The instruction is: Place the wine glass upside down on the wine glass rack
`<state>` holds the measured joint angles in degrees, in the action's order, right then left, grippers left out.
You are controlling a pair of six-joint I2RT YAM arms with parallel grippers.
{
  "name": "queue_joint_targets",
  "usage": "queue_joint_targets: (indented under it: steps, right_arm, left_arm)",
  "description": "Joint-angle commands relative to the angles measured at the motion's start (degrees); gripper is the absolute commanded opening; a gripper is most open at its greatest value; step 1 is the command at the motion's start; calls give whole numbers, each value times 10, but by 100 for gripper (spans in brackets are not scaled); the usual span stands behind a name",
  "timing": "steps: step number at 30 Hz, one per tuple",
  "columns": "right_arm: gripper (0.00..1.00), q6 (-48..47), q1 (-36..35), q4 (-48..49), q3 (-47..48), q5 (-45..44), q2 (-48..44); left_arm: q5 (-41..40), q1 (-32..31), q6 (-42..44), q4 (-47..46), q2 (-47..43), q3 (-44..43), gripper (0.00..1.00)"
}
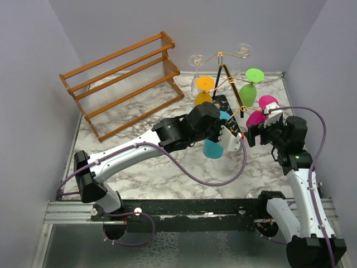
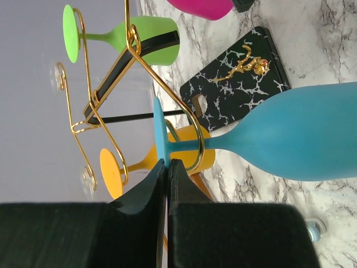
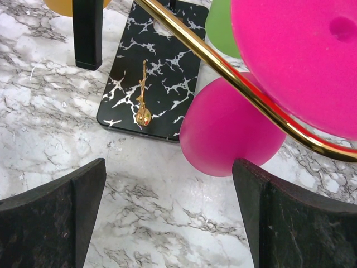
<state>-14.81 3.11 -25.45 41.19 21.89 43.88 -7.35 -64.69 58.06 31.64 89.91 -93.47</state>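
The blue wine glass hangs bowl-down at the near side of the wine glass rack, and its stem passes through a gold wire arm. My left gripper is shut on the edge of the glass's foot. In the top view the blue bowl shows just below the left gripper, close to the rack's black veined base. My right gripper stands open with nothing between its fingers, just in front of a pink glass hanging from a gold arm.
Orange, green and pink glasses hang on the rack, and two clear ones hang at the back. A brown wooden slatted rack stands at the back left. Grey walls close in both sides.
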Motion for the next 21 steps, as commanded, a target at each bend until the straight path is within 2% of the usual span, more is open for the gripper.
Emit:
queue_joint_targets:
  steps: [1, 21]
  right_arm:
    - [95, -5, 3, 13, 11, 10, -2]
    - [95, -9, 3, 12, 8, 15, -3]
  left_arm:
    - [-25, -4, 4, -21, -21, 5, 0]
    - [-52, 7, 2, -34, -15, -7, 0]
